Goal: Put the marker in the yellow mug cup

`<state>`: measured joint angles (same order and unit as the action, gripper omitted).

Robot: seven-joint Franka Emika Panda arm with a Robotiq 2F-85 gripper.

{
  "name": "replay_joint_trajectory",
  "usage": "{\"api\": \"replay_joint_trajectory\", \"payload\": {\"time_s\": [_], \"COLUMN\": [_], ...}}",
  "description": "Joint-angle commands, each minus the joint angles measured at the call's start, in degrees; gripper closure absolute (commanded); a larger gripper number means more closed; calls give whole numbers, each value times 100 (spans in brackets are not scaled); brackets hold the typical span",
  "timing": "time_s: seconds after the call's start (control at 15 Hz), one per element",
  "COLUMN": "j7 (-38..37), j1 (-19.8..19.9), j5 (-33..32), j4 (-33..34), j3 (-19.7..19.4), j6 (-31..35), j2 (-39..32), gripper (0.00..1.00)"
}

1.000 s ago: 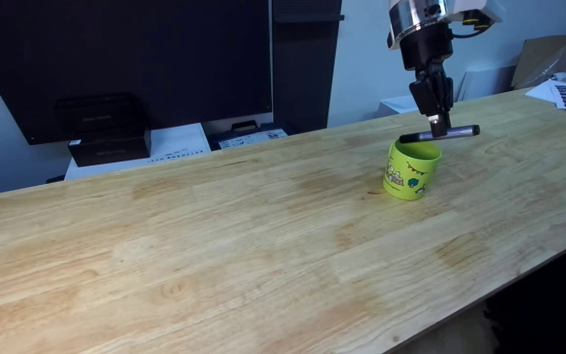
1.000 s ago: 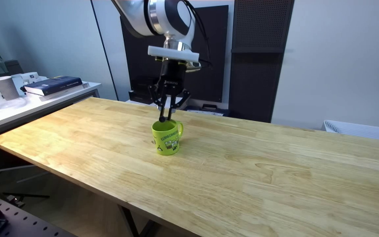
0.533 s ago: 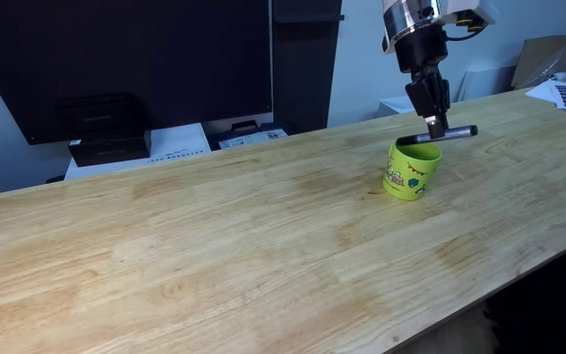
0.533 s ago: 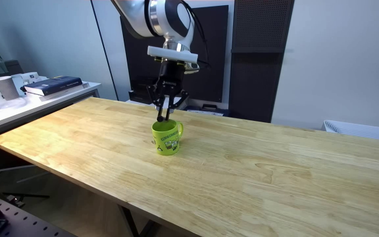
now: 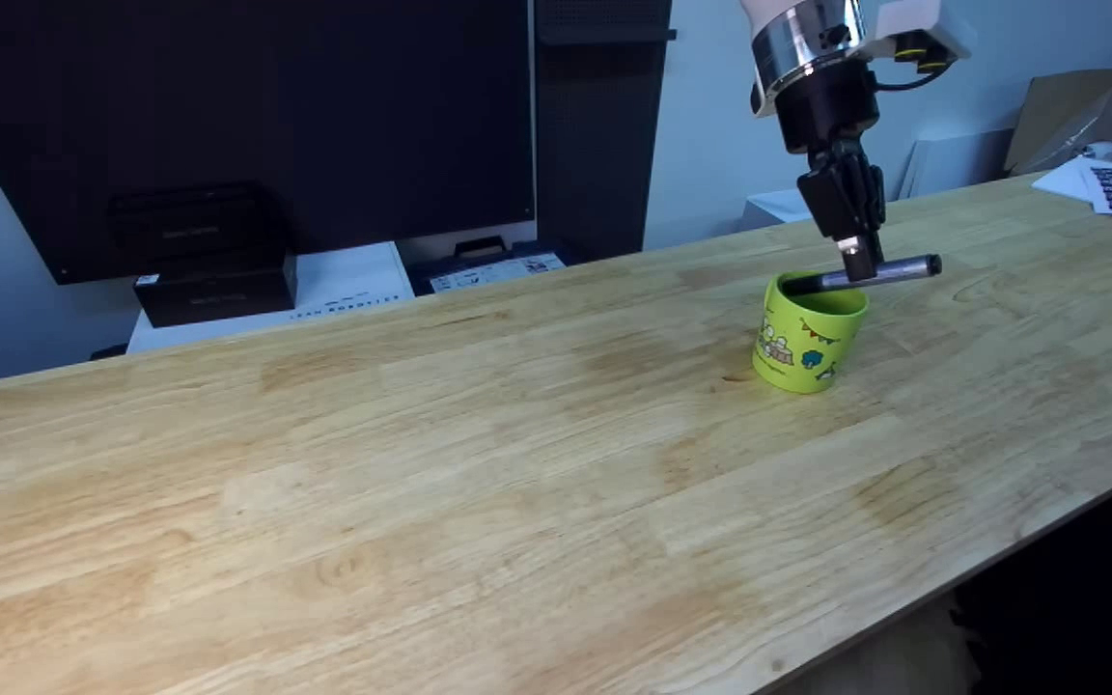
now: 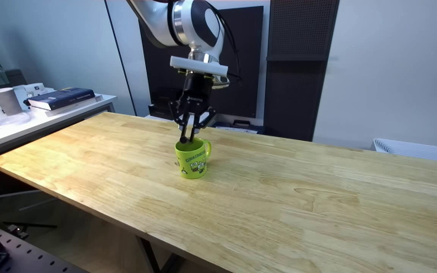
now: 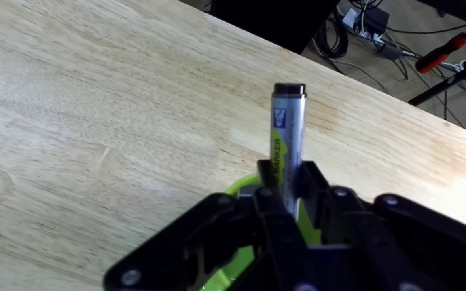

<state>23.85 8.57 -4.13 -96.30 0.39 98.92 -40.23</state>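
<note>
Clamped across the middle by the gripper (image 7: 286, 178), with jaws closed onto the barrel and fingers (image 7: 314, 182) pressed to either side: marker (image 7: 288, 139), silver, black at both ends; tilted in an exterior view, with the longer black end lower and at the mouth of the mug (image 5: 802, 343), barrel slanting up and out beyond the rim; over the mouth or just inside, not possible to tell; set upright below, in both exterior views: mug, yellow-green and printed, on the tabletop (image 5: 479, 463), between the far and near edges, well apart from the corners in view; mostly hidden by the gripper in the wrist view; there, past the tabletop's edge, cables (image 7: 341, 44) and a red handle (image 7: 443, 52); behind the far edge in both exterior views, a black panel (image 5: 247, 116); past the edge joining the two visible corners, in an exterior view, books (image 6: 63, 99) and a paper cup (image 6: 8, 101) on a white desk (image 6: 36, 121).
</note>
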Motion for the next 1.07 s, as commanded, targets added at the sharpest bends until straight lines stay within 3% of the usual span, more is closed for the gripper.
{"api": "replay_joint_trajectory", "payload": {"time_s": [0.0, 0.07, 0.6, 1.0], "j7": [16, 19, -37, -108], "j1": [33, 33, -30, -134], "j5": [42, 43, -7, -281], "j4": [282, 288, 165, -180], "j3": [18, 20, 27, -38], "j6": [-278, -301, -231, 879], "j2": [-153, -156, 141, 427], "gripper": [54, 53, 2, 0]}}
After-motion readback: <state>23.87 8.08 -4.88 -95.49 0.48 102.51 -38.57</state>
